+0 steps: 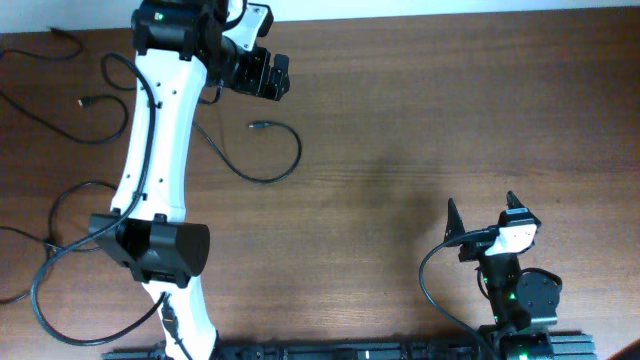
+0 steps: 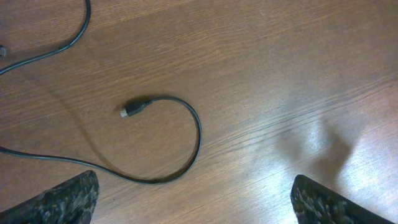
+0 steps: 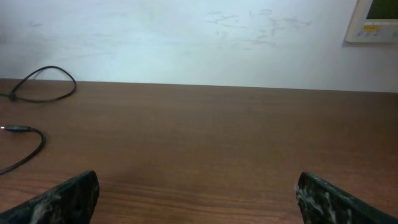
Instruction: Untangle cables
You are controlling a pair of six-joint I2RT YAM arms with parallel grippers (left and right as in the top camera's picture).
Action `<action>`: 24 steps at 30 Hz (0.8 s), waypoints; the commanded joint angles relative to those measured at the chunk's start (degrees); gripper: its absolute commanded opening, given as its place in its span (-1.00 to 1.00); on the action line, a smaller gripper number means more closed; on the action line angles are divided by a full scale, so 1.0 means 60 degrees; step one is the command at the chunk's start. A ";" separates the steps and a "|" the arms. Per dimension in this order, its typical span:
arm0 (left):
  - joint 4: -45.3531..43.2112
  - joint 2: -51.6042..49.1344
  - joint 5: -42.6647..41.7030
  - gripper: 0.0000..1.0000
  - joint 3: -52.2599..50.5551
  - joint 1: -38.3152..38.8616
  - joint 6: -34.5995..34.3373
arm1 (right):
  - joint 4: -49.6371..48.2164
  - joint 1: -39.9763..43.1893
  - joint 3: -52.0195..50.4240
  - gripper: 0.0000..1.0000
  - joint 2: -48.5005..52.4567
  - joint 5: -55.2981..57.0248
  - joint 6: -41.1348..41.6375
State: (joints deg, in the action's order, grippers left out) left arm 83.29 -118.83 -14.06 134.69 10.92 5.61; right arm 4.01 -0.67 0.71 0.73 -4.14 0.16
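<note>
Several thin black cables lie loose over the left part of the wooden table. One cable [image 1: 285, 165] curls in an open loop, its plug end [image 1: 258, 125] just below my left gripper [image 1: 276, 78]. The left wrist view shows this loop [image 2: 198, 134] and plug [image 2: 130, 111] lying flat on the table, with the left gripper [image 2: 199, 202] open, empty and above it. Another cable [image 2: 73, 38] crosses the top left. My right gripper [image 1: 482, 204] is open and empty at the front right, far from the cables. In its view [image 3: 199, 199] a cable loop [image 3: 46, 84] and a plug [image 3: 17, 129] lie far left.
More black cables loop along the table's left edge [image 1: 60, 205], with a plug end [image 1: 84, 101] and another near the back left corner [image 1: 62, 35]. The white left arm [image 1: 150, 170] stretches over them. A wall [image 3: 186, 37] stands behind the table.
</note>
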 commanded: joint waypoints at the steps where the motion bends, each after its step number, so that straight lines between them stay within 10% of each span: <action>1: -0.0018 0.0175 0.0033 0.98 0.0022 0.0055 0.0160 | 0.0044 0.0062 -0.0066 0.97 -0.0091 -0.0058 0.0058; 24: -0.0018 0.0175 0.0033 0.98 0.0022 0.0055 0.0160 | 0.0069 0.0051 -0.0066 0.97 -0.0087 0.0270 0.0117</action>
State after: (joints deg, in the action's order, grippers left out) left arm 83.26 -118.80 -14.06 134.69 10.92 5.61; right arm 4.12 -0.67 0.71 0.73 -3.44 0.25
